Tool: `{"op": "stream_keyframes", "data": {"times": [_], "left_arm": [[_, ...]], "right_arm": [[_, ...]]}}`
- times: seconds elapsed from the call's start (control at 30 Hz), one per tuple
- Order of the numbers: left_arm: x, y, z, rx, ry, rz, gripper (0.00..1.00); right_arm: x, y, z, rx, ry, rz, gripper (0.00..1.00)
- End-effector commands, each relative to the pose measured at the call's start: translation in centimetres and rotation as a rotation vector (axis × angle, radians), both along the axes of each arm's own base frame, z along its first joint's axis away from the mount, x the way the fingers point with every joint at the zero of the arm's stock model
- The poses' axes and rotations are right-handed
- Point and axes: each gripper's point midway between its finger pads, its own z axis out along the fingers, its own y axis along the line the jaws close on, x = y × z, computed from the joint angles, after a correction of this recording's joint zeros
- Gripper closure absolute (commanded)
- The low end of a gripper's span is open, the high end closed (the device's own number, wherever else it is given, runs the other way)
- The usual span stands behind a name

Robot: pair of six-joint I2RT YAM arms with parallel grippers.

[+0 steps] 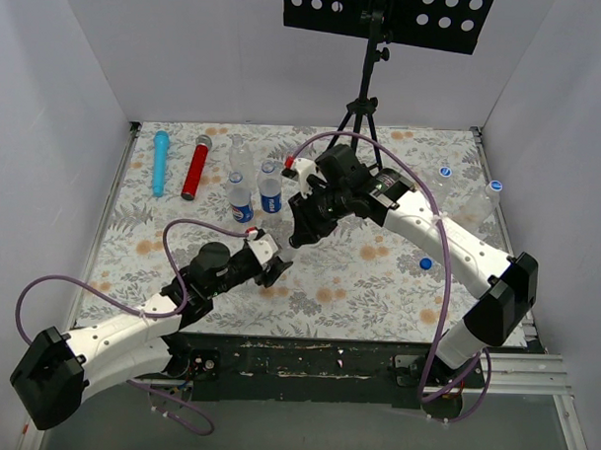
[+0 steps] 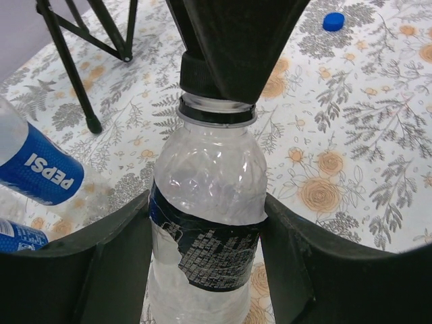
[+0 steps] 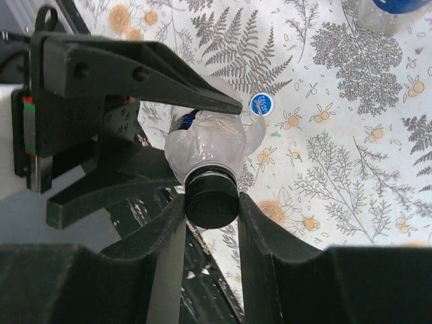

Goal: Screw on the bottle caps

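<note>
**Right wrist view.** Right end effector (image 3: pixel 211 202) fills the lower edge. Its two fingers are closed on the black cap (image 3: pixel 210 192), which sits on the neck of the clear bottle (image 3: pixel 206 145). Beyond it, the left end effector (image 3: pixel 199 138) is clamped across the bottle body. One loose blue cap (image 3: pixel 262 103) lies on the desk (image 3: pixel 351 169) just past the bottle, apart from both end effectors.

**Left wrist view.** Both left fingers press the bottle's torn dark label from either side, and the thin wall looks creased. The black cap sits above the neck ring, gripped by the right end effector, which hides the cap's top. Whether the cap sits square on the thread cannot be told. The step in hand is judged to be threading this cap.
- The cap axis should match the neck axis.
- Light pressure should run along the neck during the turn.
- The left grip should stop the bottle spinning without collapsing its wall.
- A tilted start risks cross-threading.

**Top view.** The two end effectors meet near the desk's middle, with the bottle between them. Two Pepsi bottles (image 1: pixel 240 201) stand just behind. The blue cap lies to the right, in front of the right forearm.
</note>
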Motion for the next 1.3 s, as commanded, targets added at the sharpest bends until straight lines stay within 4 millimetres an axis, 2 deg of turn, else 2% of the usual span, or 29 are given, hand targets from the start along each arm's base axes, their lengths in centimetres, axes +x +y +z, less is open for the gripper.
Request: {"op": "stream_keyframes", "data": {"times": [0.0,0.1,0.3,0.6,0.67,0.8,0.93,1.07,1.23,1.27], "left_arm": [[0.7,0.2,12.3,-0.34,-0.3,0.081,1.0],[0.9,0.0,11.9,-0.345,-0.279,0.098,1.0],[0.5,-1.3,10.6,-0.338,-0.186,0.043,1.0],[1.1,-1.6,9.4,-0.331,-0.109,0.07,1.0],[1.0,-1.8,9.1,-0.318,-0.104,0.062,1.0],[1.4,-1.7,8.2,-0.294,-0.102,0.079,1.0],[1.5,-1.9,7.8,-0.298,-0.074,0.075,1.0],[1.8,-1.7,7.7,-0.333,-0.021,0.066,1.0],[1.6,-1.8,8.1,-0.386,0.045,-0.01,1.0],[1.2,-2.0,8.4,-0.396,0.053,-0.044,1.0]], "right_arm": [[0.1,-0.3,-2.4,-0.077,0.098,-0.199,0.99],[0.6,-0.3,-1.7,-0.066,0.083,-0.23,0.99],[0.6,0.2,0.1,-0.017,0.024,-0.167,0.99],[1.8,-0.8,0.9,-0.072,-0.01,-0.232,0.99],[1.8,-0.6,1.8,-0.051,-0.021,-0.225,0.9],[1.9,0.1,5.3,0.053,-0.083,-0.197,0.5],[1.8,0.0,9.2,0.147,-0.166,-0.176,0.3],[1.8,-1.0,12.0,0.223,-0.211,-0.181,0.24],[1.2,-2.3,15.5,0.391,-0.25,-0.112,0.24],[1.1,-2.9,15.6,0.411,-0.254,-0.1,0.24]]}}
